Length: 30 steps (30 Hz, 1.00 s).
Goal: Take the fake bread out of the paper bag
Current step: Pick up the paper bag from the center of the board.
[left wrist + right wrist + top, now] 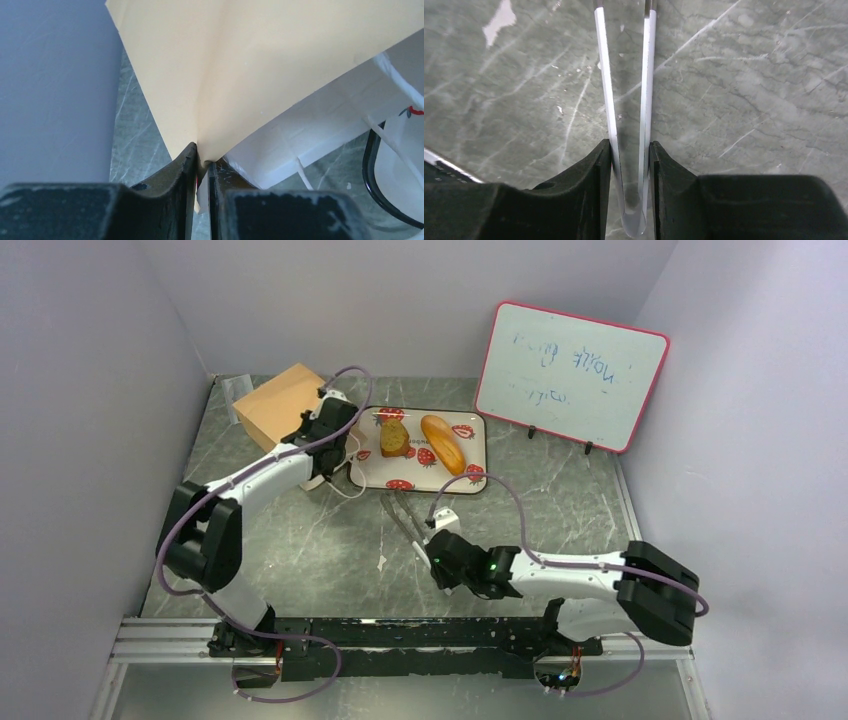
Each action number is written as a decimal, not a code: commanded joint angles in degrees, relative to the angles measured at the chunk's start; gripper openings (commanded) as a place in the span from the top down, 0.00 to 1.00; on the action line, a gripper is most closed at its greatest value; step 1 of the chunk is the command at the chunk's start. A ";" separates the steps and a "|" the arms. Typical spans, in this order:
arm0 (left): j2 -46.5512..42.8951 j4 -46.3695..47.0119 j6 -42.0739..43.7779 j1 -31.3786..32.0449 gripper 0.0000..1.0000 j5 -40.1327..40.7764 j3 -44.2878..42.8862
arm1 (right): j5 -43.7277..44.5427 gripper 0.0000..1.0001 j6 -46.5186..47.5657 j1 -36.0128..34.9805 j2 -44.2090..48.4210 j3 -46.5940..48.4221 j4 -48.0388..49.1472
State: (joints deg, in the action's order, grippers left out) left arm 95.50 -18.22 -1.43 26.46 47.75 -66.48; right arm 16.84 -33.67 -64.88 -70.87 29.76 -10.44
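At the far left of the grey-green marbled table (300, 550), the paper bag (280, 400) is seen, tan outside and white inside. One fold of its edge is pinched by the left gripper (201, 155), whose fingers are pressed together on the paper. White cord handles (395, 75) are seen beside the mouth of the bag. Just right of the bag, a white tray (478, 452) printed with red strawberries is placed. 2 pieces of the fake bread (443, 443) lie on it: a round brown slice (394, 438) and an oblong golden loaf (440, 440), near each other but apart. Whether other pieces are inside the bag cannot be told. Nearer to the arms, slim silver tongs (648, 75) are clamped at their joined end by the right gripper (630, 147), with the 2 blades pointed toward the tray. At the far right, a pink-framed whiteboard (572, 375) is propped up. Faint blue handwriting is seen on it, but it cannot be read.
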 commanded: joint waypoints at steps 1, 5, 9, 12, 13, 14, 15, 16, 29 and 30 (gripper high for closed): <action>-4.40 -3.49 -2.90 -0.18 0.93 -0.55 -0.07 | 3.67 0.71 -1.05 -1.44 -3.99 -1.22 3.79; -6.48 -6.13 -3.54 -0.20 0.93 -0.47 -0.70 | 4.49 0.61 -0.87 -1.86 -6.98 -0.99 5.38; -8.19 -8.47 -4.22 -0.13 0.93 -0.63 -1.03 | 5.72 0.50 -0.97 -2.09 -9.94 -0.08 7.07; -9.26 -10.30 -4.99 -0.09 0.93 -0.74 -1.27 | 7.64 0.48 -1.10 -2.42 -12.40 1.15 8.01; -9.49 -10.81 -5.11 -0.13 0.93 -0.80 -1.35 | 8.47 0.47 -1.27 -2.54 -13.38 1.63 8.05; -9.84 -11.25 -5.24 -0.10 0.93 -0.81 -1.45 | 9.28 0.47 -1.43 -2.68 -14.34 1.92 8.18; -10.12 -11.71 -5.32 -0.09 0.93 -0.81 -1.58 | 9.79 0.47 -1.52 -2.67 -15.37 2.17 8.57; -10.41 -12.08 -5.33 -0.09 0.93 -0.80 -1.83 | 10.27 0.47 -1.63 -2.70 -16.52 2.40 8.92; -12.34 -15.77 -6.33 -0.09 0.92 -1.43 -4.79 | 9.16 0.90 -3.49 -5.71 -16.16 3.96 6.54; -12.48 -15.94 -6.49 -0.09 0.93 -1.49 -4.87 | 8.43 0.90 -3.83 -5.71 -14.26 4.24 5.39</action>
State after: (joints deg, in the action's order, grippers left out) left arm 85.45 -32.93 -6.70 26.46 46.83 -68.93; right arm 29.78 -34.65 -69.56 -88.18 34.52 4.60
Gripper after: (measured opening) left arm 0.074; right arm 0.157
